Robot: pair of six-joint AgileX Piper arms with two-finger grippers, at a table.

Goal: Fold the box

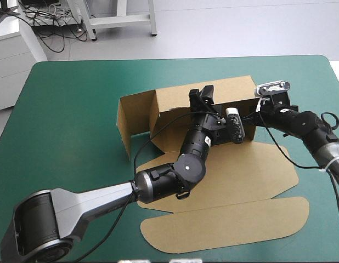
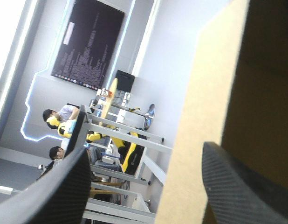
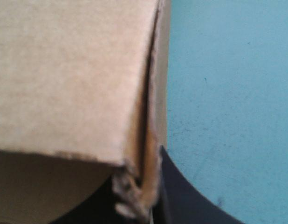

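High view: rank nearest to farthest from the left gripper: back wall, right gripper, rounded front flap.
1. Box's back wall, between the left gripper's fingers.
2. Right gripper, at that wall's right end.
3. Rounded front flap, flat, nearest the robot.

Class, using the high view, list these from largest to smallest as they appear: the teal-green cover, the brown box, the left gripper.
1. The teal-green cover, filling most of the view.
2. The box, spread over the cover's middle.
3. The left gripper, clearly smallest, though it sits nearer the camera than the other two.
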